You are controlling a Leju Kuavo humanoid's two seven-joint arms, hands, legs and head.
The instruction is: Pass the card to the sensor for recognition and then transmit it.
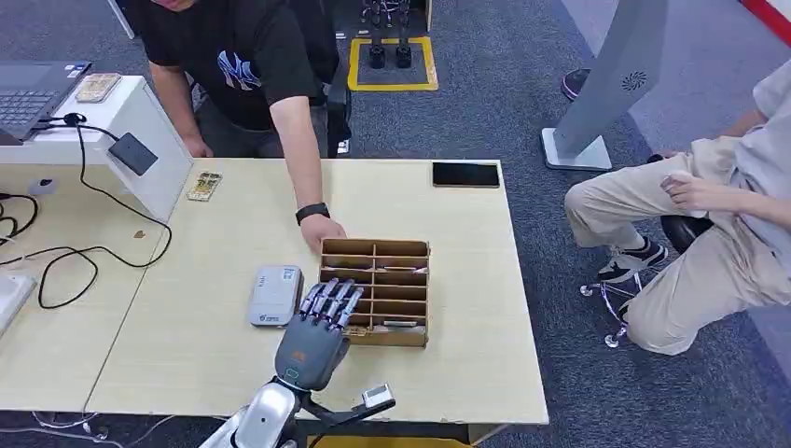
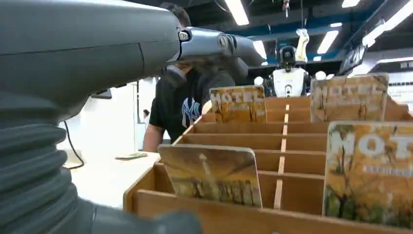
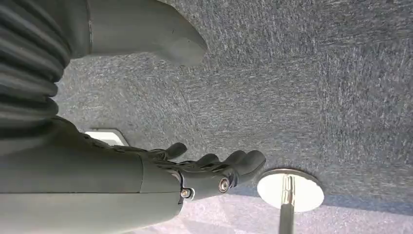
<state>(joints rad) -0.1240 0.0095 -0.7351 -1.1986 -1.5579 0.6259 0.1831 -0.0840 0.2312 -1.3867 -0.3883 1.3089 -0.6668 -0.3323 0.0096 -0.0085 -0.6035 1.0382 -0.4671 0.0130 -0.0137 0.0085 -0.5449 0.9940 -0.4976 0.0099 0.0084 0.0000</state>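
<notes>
Cards (image 2: 237, 104) printed "MOTEL" stand upright in the slots of the wooden divided box (image 1: 375, 291) on the bench (image 1: 187, 355); how many slots are filled cannot be told. Left hand (image 1: 317, 329) hovers at the box's near left corner, fingers spread over its slots, holding nothing. A person's hand (image 1: 322, 230) rests at the box's far left corner. A grey card reader (image 1: 276, 295) lies just left of the box. Right hand (image 3: 195, 170) hangs over carpet, fingers loosely extended, empty.
</notes>
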